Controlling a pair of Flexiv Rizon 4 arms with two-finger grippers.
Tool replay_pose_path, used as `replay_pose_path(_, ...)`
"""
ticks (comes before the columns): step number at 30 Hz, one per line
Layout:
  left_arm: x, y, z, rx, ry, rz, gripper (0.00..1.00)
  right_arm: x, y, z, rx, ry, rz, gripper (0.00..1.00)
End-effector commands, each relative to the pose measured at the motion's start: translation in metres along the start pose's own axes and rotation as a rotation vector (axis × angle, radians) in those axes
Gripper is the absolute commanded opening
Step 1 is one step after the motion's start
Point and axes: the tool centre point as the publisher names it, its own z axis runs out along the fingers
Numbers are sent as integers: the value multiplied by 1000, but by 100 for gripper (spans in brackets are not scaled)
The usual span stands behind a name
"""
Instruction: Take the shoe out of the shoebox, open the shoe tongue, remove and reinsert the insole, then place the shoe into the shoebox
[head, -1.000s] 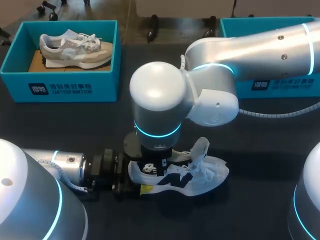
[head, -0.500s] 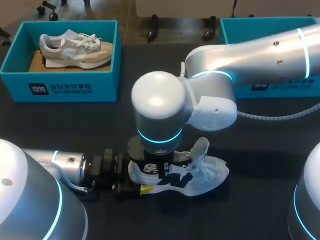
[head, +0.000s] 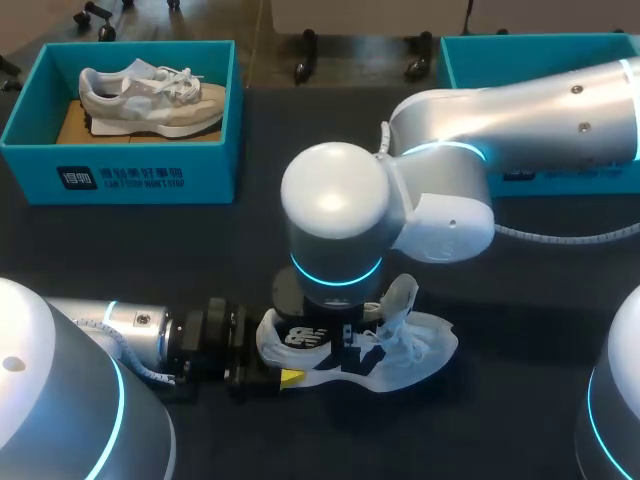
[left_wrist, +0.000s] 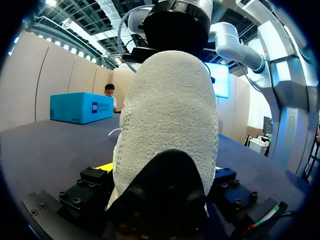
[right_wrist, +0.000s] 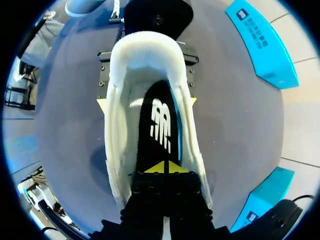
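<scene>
Nearest me, my left hand (left_wrist: 161, 172) is clenched on the heel of the white sneaker (head: 400, 350), a yellow tip on either side, pinning it on its sole on the dark bench (head: 520, 300). Just ahead, my right hand (right_wrist: 164, 167) hangs straight down into the shoe's mouth with its fingers pressed together over the black insole (right_wrist: 159, 125); whether a fold of the insole is caught between them I cannot tell. The tongue (head: 400, 295) stands pulled up and the laces (head: 402, 342) lie loose over the forefoot. I judge the risk to be a weak pinch: the insole could slip free or buckle against the side wall, and a sideways drag could twist the heel in my left grip or snag the laces. Compared with a second ago, my right arm has slid toward the toe, uncovering more of the heel end, while the sneaker has stayed put. Farther off sit a blue shoebox (head: 120, 175) holding a grey sneaker (head: 150, 95), and a second blue box (head: 570, 172) partly behind my right arm
</scene>
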Motion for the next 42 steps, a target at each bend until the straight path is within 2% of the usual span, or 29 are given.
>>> replay_pose_path(1, 0, 2, 0, 2, -2, 1, 0, 1, -14, -2, -14, -9, 22, 0)
replay_pose_path(9, 0, 2, 0, 2, -2, 1, 0, -2, -20, 1, -14, -15, 43, 0)
replay_pose_path(10, 0, 2, 0, 2, -2, 1, 0, -3, -20, 1, -17, -15, 43, 12)
replay_pose_path(13, 0, 2, 0, 2, -2, 1, 0, -5, -20, 2, -22, -18, 41, 22)
replay_pose_path(19, 0, 2, 0, 2, -2, 1, 0, -8, -17, 6, -25, -18, 35, 28)
replay_pose_path(26, 0, 2, 0, 2, -2, 1, 0, -8, -18, 18, -18, 4, 36, 31)
replay_pose_path(28, 0, 2, 0, 2, -2, 1, 0, -8, -19, 21, -16, 7, 38, 38)
replay_pose_path(35, 0, 2, 0, 2, -2, 1, 0, -12, -19, 25, -24, 23, 33, 38)
replay_pose_path(42, 0, 2, 0, 2, -2, 1, 0, -10, -13, 40, -15, 131, 11, 38)
